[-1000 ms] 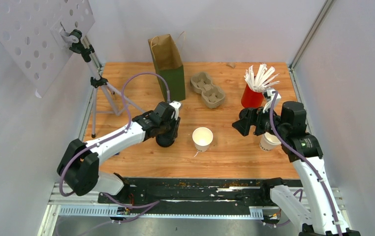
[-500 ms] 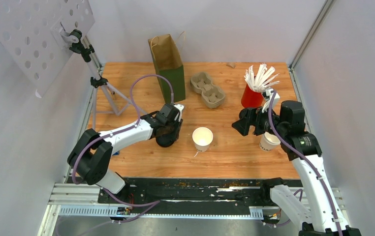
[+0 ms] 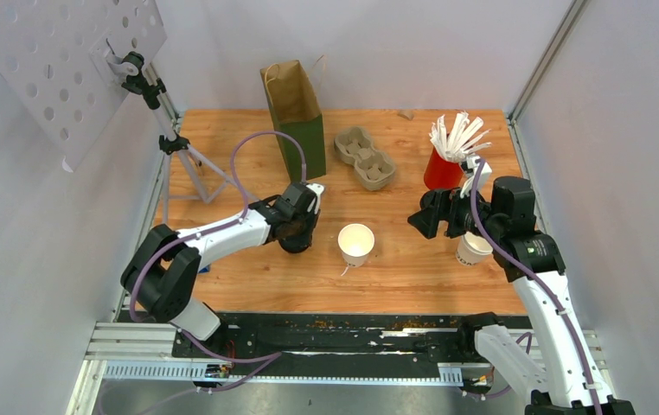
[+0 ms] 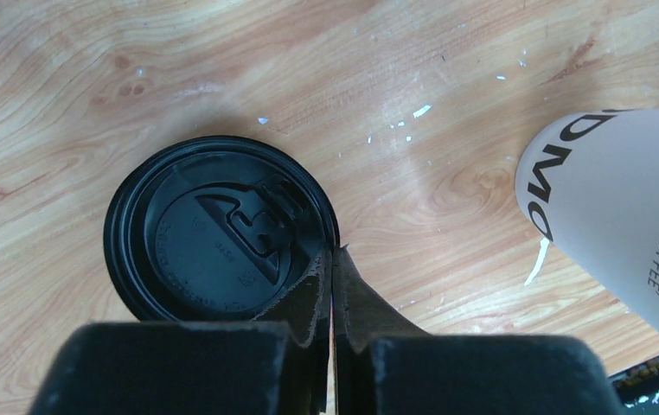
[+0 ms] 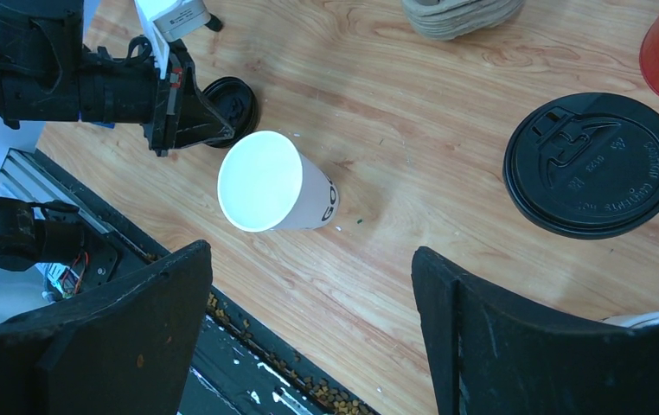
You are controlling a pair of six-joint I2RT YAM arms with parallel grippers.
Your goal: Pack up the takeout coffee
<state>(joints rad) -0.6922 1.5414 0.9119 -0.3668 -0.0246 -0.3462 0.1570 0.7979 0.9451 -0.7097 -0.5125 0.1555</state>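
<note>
black lid is lying on the table beside the open cup, the left tool pinching its rim; the right tool is hanging wide. next: lifting it level onto that cup.

Brown bag, grey carrier, red stirrer cup stand apart.

Two white cups and two black lids are counted, along with one red cup, one carrier, one bag and two arms.
</note>
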